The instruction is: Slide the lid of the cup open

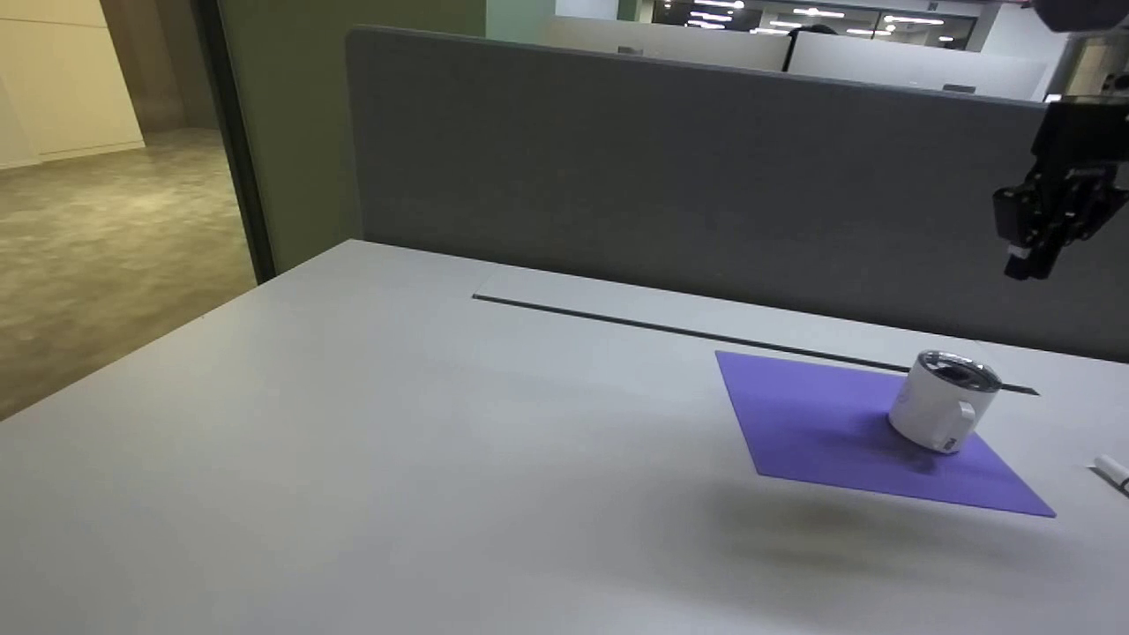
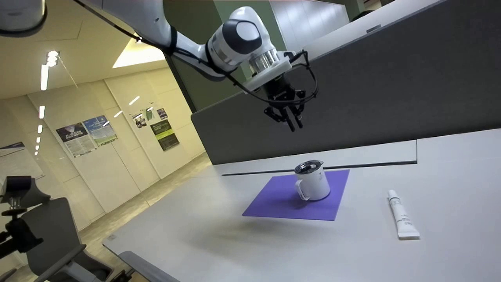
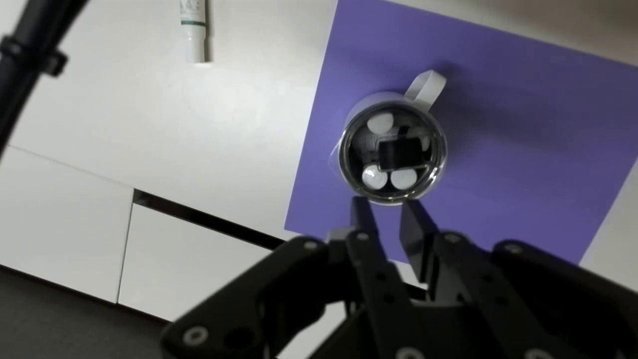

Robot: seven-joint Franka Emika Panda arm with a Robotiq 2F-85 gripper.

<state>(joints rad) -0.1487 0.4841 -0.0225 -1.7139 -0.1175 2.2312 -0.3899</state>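
The cup is a short white mug (image 1: 933, 413) (image 2: 315, 186) with a side handle (image 3: 426, 89). It stands on the purple mat (image 1: 807, 423) (image 2: 270, 197) (image 3: 528, 159). Its round lid (image 1: 961, 370) (image 2: 308, 167) is on top, clear-edged and dark inside, with light reflections. In the wrist view a dark rectangular tab (image 3: 400, 153) lies near the middle of the lid. My gripper (image 1: 1028, 265) (image 2: 296, 128) hangs well above the table, apart from the cup. In the wrist view its fingertips (image 3: 386, 202) are parted with nothing between them, just below the lid's rim in the picture.
A white tube (image 2: 402, 217) (image 3: 195, 42) lies on the table beside the mat; its end shows in an exterior view (image 1: 1113, 472). A grey partition (image 1: 670, 194) stands behind the table. A dark slot (image 1: 688, 332) runs along the table near it. A black cable (image 2: 235, 80) loops along the arm.
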